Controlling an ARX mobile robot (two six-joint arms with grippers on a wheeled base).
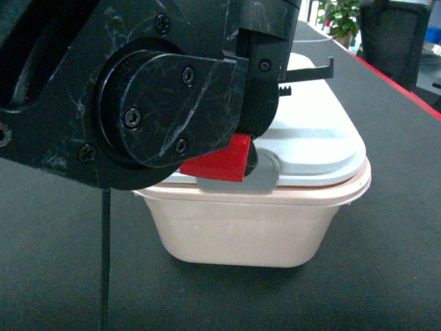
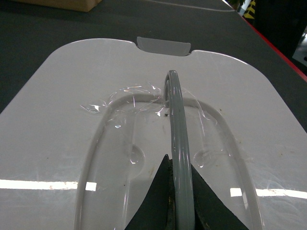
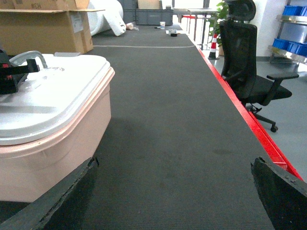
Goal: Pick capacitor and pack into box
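The work surface is a long table covered in dark grey textured mat [image 3: 158,120] with a red edge strip [image 3: 240,110] running diagonally from upper centre to lower right of the right wrist view. At the upper left of that view stands an open brown cardboard carton [image 3: 45,28], with a white bulky object [image 3: 108,17], possibly a wrapped bag, behind it; at the right, a black office chair [image 3: 249,67] stands on a pale grey floor [image 3: 292,124], with blue bins [image 3: 292,12] on shelving at the upper right corner. A potted green plant [image 1: 341,17] appears at the upper right of the head view, and bright strip-light reflections indicate overhead lighting.
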